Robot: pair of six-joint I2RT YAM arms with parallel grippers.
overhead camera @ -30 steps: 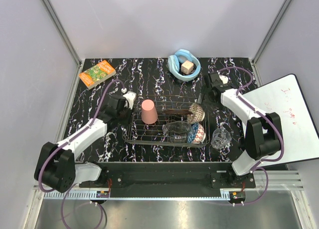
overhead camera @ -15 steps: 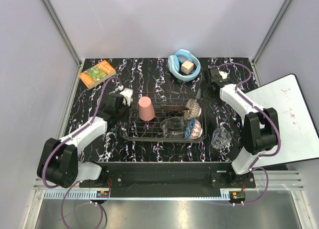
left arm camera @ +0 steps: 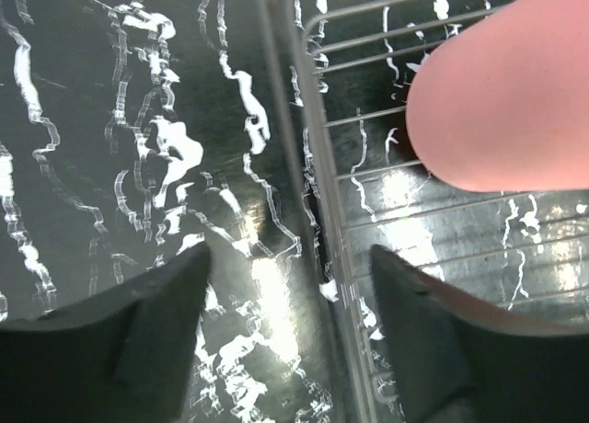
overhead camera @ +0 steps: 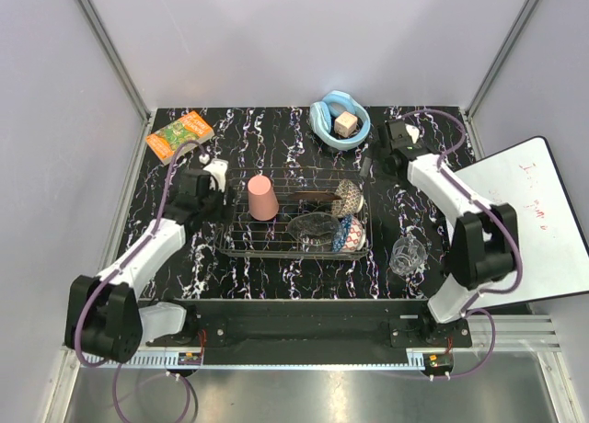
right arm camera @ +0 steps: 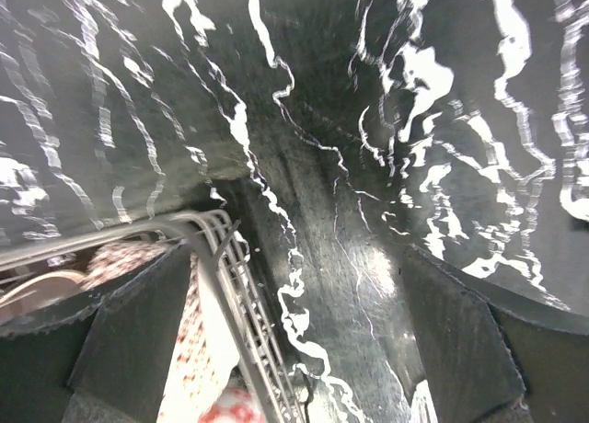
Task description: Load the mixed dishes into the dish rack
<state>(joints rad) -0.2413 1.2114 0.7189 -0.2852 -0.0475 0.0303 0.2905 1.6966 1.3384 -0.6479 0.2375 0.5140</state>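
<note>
The wire dish rack (overhead camera: pixel 294 250) sits mid-table. It holds the pink cup (overhead camera: pixel 262 199) upside down, the brown plate (overhead camera: pixel 347 197) on edge, the brown-and-white patterned bowl, the clear glass bowl (overhead camera: pixel 313 226) and the blue patterned bowl (overhead camera: pixel 355 233). The clear glass cup (overhead camera: pixel 408 255) stands on the table to the right of the rack. My left gripper (overhead camera: pixel 219 200) is open astride the rack's left rim (left arm camera: pixel 313 184), with the pink cup (left arm camera: pixel 502 101) close by. My right gripper (overhead camera: pixel 366 168) is open at the rack's far right corner (right arm camera: pixel 210 234), next to the brown-and-white patterned bowl.
A light-blue bowl with a tan cube (overhead camera: pixel 340 121) stands behind the rack. An orange-green book (overhead camera: pixel 179 135) lies at the far left corner. A whiteboard (overhead camera: pixel 529 216) lies off the table's right edge. Frame posts and walls surround the table.
The rack with its dishes has shifted left and away from the arm bases. Both grippers have moved with it, the left one to the left, the right one slightly back.
</note>
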